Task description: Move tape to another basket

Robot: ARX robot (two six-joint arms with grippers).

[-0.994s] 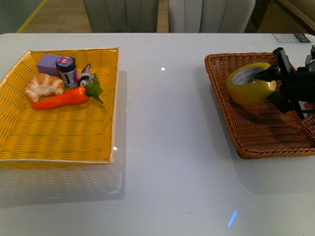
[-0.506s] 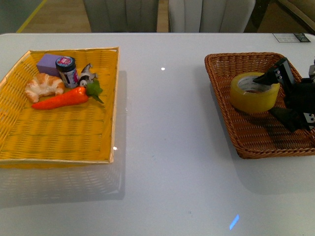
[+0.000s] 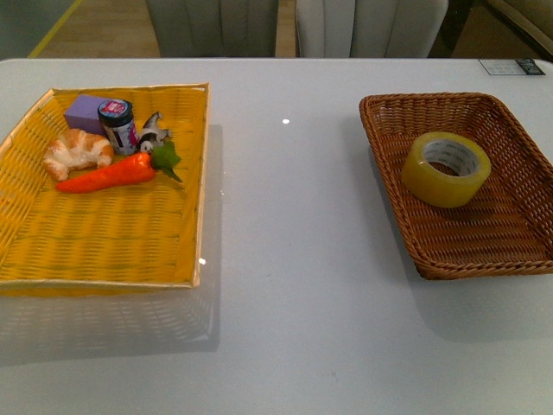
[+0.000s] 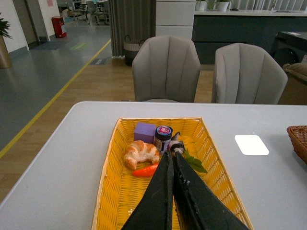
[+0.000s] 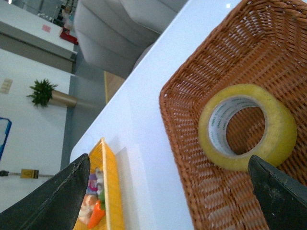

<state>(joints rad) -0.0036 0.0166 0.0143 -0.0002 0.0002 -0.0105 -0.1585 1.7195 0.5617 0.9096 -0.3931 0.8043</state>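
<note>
The tape (image 3: 446, 168), a yellowish roll with a white core, lies flat in the dark brown wicker basket (image 3: 389, 108) at the right of the table. It also shows in the right wrist view (image 5: 247, 125), inside the basket (image 5: 192, 120). My right gripper (image 5: 168, 191) is open and empty, drawn back from the roll, its fingers (image 5: 62, 194) wide apart. My left gripper (image 4: 171, 158) is shut and empty, held above the yellow tray basket (image 4: 108, 191). Neither gripper shows in the front view.
The yellow tray basket (image 3: 199, 173) at the left holds a carrot (image 3: 108, 174), a croissant (image 3: 76, 150), a purple block (image 3: 85, 111), a small jar (image 3: 118, 125) and a small figure. Two grey chairs (image 4: 165, 67) stand behind the table.
My right gripper let go of the tape, opened and drew back out of the front view. The tape settled flat in the brown basket.
</note>
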